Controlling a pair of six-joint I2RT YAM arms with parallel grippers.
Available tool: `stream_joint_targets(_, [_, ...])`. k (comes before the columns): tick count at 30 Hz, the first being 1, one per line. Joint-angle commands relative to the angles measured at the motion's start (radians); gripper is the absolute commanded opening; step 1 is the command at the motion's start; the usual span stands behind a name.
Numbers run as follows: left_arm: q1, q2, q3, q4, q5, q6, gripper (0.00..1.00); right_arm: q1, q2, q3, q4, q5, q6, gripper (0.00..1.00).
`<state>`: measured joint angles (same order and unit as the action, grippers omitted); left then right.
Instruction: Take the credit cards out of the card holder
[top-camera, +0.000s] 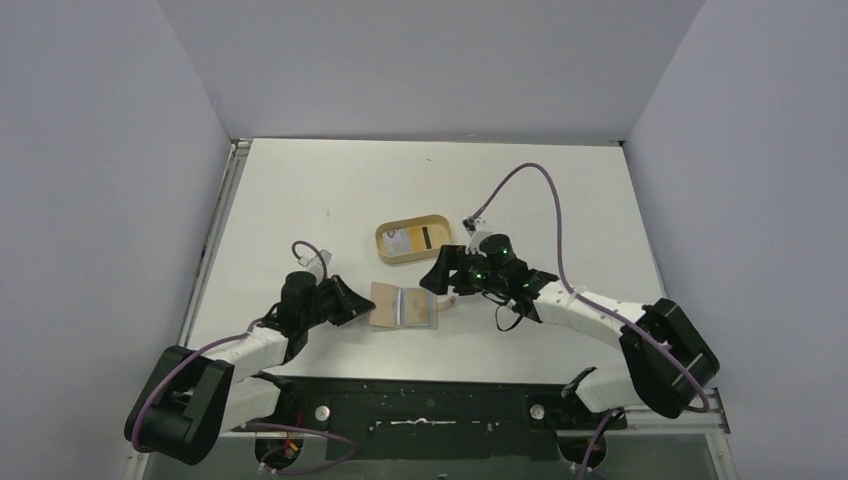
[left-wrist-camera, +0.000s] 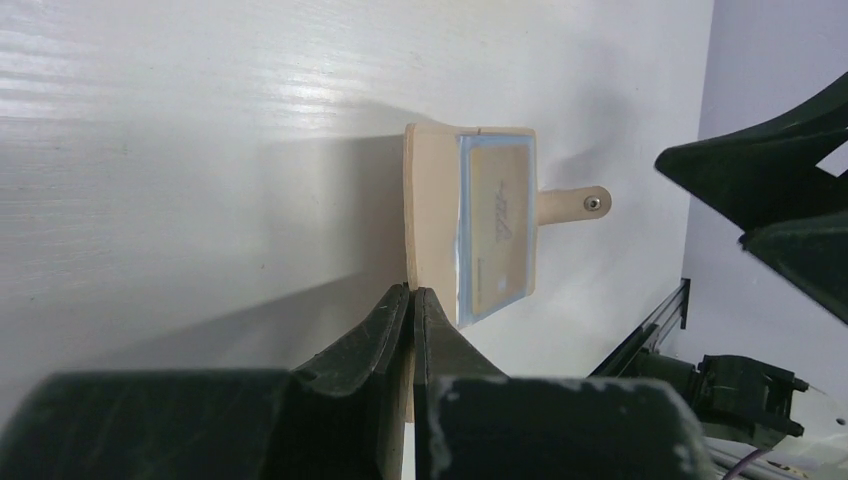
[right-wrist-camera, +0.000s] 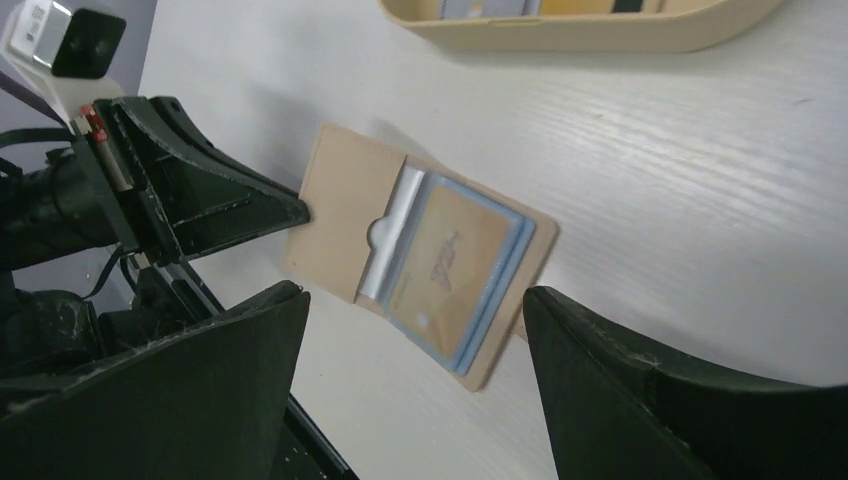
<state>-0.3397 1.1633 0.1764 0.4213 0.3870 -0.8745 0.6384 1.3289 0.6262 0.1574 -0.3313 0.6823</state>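
The tan card holder (top-camera: 386, 305) is open, its left edge raised off the white table. Clear plastic card sleeves with pale blue edges lie on its right half, the tan holder showing through. My left gripper (top-camera: 361, 304) is shut on the holder's left edge; in the left wrist view its tips (left-wrist-camera: 412, 293) pinch the tan flap (left-wrist-camera: 433, 215), with the sleeves (left-wrist-camera: 497, 228) and the strap tab (left-wrist-camera: 573, 203) beyond. My right gripper (top-camera: 441, 277) hovers open over the holder's right side. In the right wrist view its fingers (right-wrist-camera: 415, 295) straddle the sleeves (right-wrist-camera: 455, 262) without touching them.
An oval tan tray (top-camera: 388, 250) with a raised rim stands just behind the holder, with flat card-like items inside; its rim (right-wrist-camera: 580, 35) shows at the top of the right wrist view. The black base rail (top-camera: 420, 405) runs along the near edge.
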Motion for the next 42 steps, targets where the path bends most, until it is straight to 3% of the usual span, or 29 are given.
stream_joint_targets(1, [-0.005,-0.026,0.028,-0.016,-0.023,0.038,0.0,0.08,0.133,0.058,-0.018,-0.003,0.039,0.8])
stream_joint_targets(12, [-0.005,-0.073,0.025,-0.086,-0.043,0.058,0.0,0.171,0.341,0.128,0.069,-0.045,0.114,0.77])
stream_joint_targets(16, [-0.005,-0.074,0.021,-0.086,-0.046,0.057,0.0,0.205,0.351,0.147,0.074,-0.042,0.114,0.77])
stream_joint_targets(21, [-0.005,-0.079,0.019,-0.091,-0.048,0.06,0.0,0.242,0.279,0.156,-0.018,0.084,0.063,0.78])
stream_joint_targets(25, [-0.005,-0.071,0.017,-0.085,-0.047,0.06,0.0,0.242,0.295,0.171,-0.016,0.053,0.057,0.78])
stream_joint_targets(42, [-0.007,-0.016,0.025,-0.023,-0.015,0.045,0.0,0.271,0.391,0.229,0.248,-0.105,0.09,0.81])
